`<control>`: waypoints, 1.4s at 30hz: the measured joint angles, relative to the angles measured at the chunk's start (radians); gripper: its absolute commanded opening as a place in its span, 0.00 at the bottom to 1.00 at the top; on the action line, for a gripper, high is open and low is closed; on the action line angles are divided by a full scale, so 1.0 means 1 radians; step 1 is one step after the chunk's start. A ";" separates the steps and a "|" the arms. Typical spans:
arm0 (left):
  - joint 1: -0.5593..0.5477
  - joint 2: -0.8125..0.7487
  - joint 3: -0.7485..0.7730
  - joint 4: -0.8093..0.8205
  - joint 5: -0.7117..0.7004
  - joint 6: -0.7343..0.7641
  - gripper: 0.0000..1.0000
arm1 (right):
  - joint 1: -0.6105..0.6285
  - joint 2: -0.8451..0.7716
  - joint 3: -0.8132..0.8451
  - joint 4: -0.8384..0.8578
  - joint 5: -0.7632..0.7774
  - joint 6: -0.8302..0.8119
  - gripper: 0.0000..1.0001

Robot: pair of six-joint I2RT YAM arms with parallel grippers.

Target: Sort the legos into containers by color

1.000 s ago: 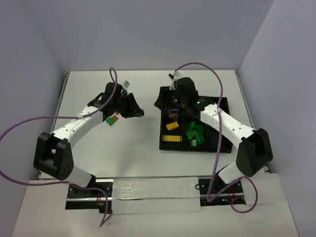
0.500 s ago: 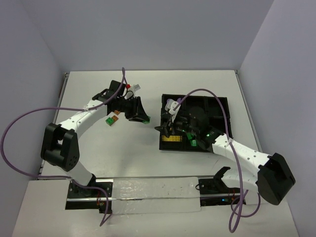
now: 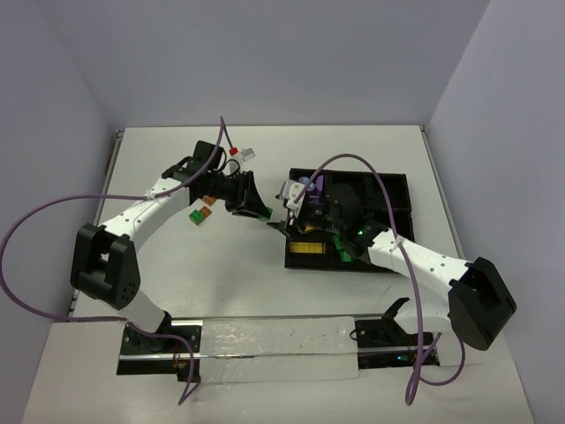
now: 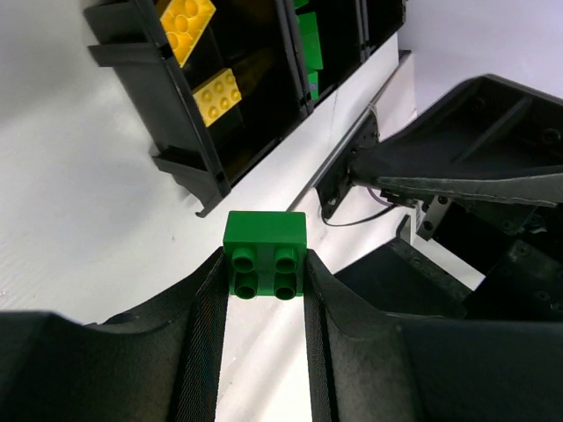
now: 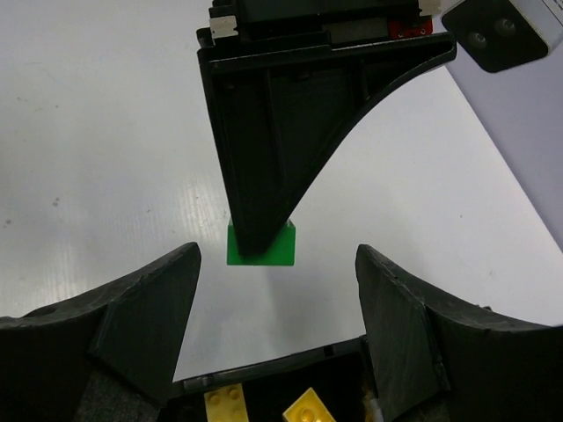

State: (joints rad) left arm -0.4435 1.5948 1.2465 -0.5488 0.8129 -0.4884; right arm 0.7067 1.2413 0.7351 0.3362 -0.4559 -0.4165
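The left fingers (image 4: 204,316) are closed tight on a green brick (image 4: 264,255), pinching its two sides, with the studs turned toward the wrist camera. The brick hangs above the white worktop (image 3: 238,265), just beside the left edge of the black tray (image 4: 185,145) and not touching it. The right fingers (image 5: 145,308) stand wide apart with nothing between them, pointed at the held brick from the tray's left edge. Yellow bricks (image 4: 217,92) lie in one tray compartment and green bricks (image 4: 310,44) in the next. A green and orange cluster (image 3: 200,213) sits on the worktop beside the left arm, well left of the tray.
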 measured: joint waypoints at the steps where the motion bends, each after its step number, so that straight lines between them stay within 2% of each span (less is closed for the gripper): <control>1: 0.000 -0.003 0.000 0.000 0.004 0.001 0.00 | 0.001 0.007 0.009 -0.002 0.000 -0.008 0.76; 9: 0.000 -0.023 0.002 0.000 0.033 0.003 0.00 | 0.007 0.066 0.051 -0.015 -0.018 -0.035 0.71; 13: 0.000 -0.026 0.002 0.001 0.037 0.002 0.00 | 0.009 0.085 0.051 -0.016 -0.019 -0.034 0.57; 19: 0.002 -0.035 0.002 0.010 0.040 0.002 0.00 | 0.012 0.090 0.049 -0.009 -0.020 -0.023 0.46; 22: 0.004 -0.036 0.002 0.015 0.041 0.002 0.00 | 0.014 0.090 0.048 -0.006 -0.019 -0.016 0.35; 26: 0.005 -0.037 0.002 0.018 0.040 0.003 0.00 | 0.014 0.091 0.043 0.006 -0.017 -0.007 0.07; 28: 0.005 -0.037 0.002 0.019 0.040 0.003 0.02 | 0.014 0.091 0.043 0.008 -0.015 -0.001 0.00; 29: 0.005 -0.037 0.002 0.020 0.040 0.003 0.07 | 0.014 0.090 0.043 0.008 -0.013 0.000 0.00; 30: 0.005 -0.037 0.002 0.020 0.038 0.002 0.29 | 0.014 0.090 0.043 0.008 -0.011 0.003 0.00; 31: 0.005 -0.037 0.002 0.020 0.034 0.002 0.46 | 0.014 0.090 0.042 0.008 -0.009 0.006 0.00; 32: 0.004 -0.037 0.002 0.019 0.029 0.002 0.55 | 0.014 0.090 0.041 0.009 -0.007 0.008 0.00; 33: 0.004 -0.037 0.003 0.017 0.024 0.002 0.74 | 0.014 0.090 0.039 0.011 -0.005 0.010 0.00; 34: 0.003 -0.037 0.003 0.011 0.011 0.004 0.86 | 0.014 0.090 0.036 0.014 -0.001 0.012 0.00; 36: 0.003 -0.037 0.004 -0.002 -0.015 0.016 0.92 | 0.015 0.090 0.030 0.020 0.012 0.017 0.00; 42: 0.004 -0.037 0.033 -0.063 -0.109 0.041 0.94 | 0.015 0.090 -0.001 0.031 0.047 0.031 0.00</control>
State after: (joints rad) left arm -0.4393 1.5578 1.2800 -0.6118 0.7040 -0.4473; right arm 0.7212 1.3313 0.7340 0.3675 -0.4087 -0.3857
